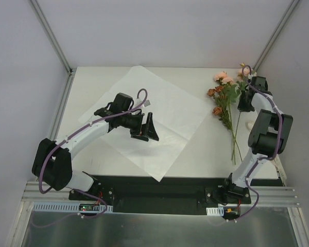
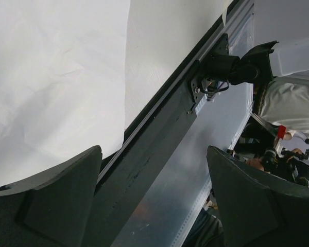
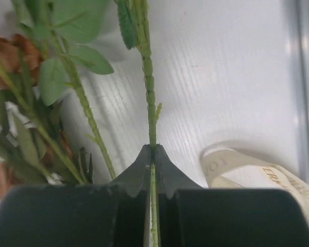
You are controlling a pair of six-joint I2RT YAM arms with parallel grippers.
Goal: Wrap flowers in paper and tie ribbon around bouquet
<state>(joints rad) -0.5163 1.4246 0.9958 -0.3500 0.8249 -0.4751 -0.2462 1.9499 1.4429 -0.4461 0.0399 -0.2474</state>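
Right claw (image 3: 152,154) clenched on one thin green stem of the pink, peach and rust artificial flowers (image 1: 222,98) (right side of surface (image 1: 206,149)). Left claw (image 1: 146,127) spread wide, empty, over the thin white paper sheet (image 1: 170,103).

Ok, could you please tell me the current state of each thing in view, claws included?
paper: spread flat and unfolded on the table, with no flowers on it.
flowers: lying unwrapped to the right of the paper, one stem pinched.
ribbon: loose beside the stems, untied.
left claw: open and empty, above the paper.
right claw: shut on one flower stem.
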